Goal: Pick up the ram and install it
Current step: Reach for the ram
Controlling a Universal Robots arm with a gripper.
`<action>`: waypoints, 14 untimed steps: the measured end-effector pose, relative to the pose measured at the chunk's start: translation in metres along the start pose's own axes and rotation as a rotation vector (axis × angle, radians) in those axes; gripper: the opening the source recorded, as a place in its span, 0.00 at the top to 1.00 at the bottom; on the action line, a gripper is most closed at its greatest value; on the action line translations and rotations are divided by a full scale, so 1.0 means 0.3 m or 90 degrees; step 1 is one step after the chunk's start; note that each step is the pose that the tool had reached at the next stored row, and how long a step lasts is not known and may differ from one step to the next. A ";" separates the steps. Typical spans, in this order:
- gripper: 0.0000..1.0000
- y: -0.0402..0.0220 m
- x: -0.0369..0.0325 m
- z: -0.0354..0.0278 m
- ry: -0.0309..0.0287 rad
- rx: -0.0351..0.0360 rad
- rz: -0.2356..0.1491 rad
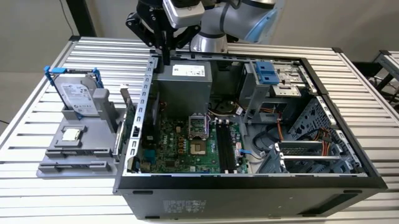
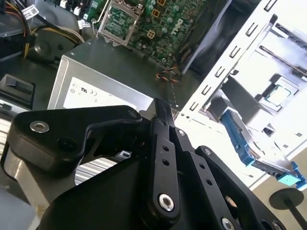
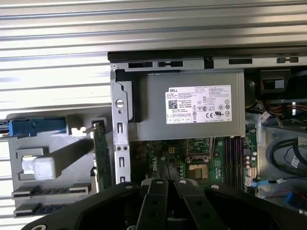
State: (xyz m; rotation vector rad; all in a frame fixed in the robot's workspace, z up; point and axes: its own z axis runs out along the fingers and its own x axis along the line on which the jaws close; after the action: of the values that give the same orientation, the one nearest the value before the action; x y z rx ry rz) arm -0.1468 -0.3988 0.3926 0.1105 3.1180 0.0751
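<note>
**Arm poised over open computer, expansion card waiting in its rack**

A Universal Robots arm holds its gripper (image 1: 166, 59) above the far corner of an opened computer case (image 1: 249, 186), over the power supply (image 1: 184, 81). The black fingers (image 2: 160, 139) are drawn together to a narrow point with nothing between them. An expansion card stands on its edge in a slot of the grey fixture (image 1: 81, 156), just outside the case's side wall and apart from the gripper.

The fixture appears to be built to present each part for a grasp from above. The hard drive in its blue frame (image 1: 78, 95) stands upright at the far end, and the small square chip (image 1: 70, 134) lies flat in a recess. The case lies on its side with the panel off, so the motherboard (image 1: 181, 144) and its long black memory slots (image 1: 225, 144) face upward, likely for a straight downward insertion.

The first wrist view looks straight down, showing the expansion card as a thin green line with the slots (image 3: 235, 148) in the same frame. The second wrist view shows the closed fingertips and their linkage against the power supply's lid. The exterior view shows how high the gripper hangs above the slatted table (image 1: 37, 93).
</note>
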 end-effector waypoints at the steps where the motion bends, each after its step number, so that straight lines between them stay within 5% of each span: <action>1: 1.00 0.000 0.004 0.000 0.0000 0.0000 0.000; 14: 1.00 -0.004 0.057 -0.001 0.0000 0.0001 0.000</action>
State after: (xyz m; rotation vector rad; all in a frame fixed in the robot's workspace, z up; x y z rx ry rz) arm -0.1639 -0.3987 0.3926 0.1104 3.1180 0.0749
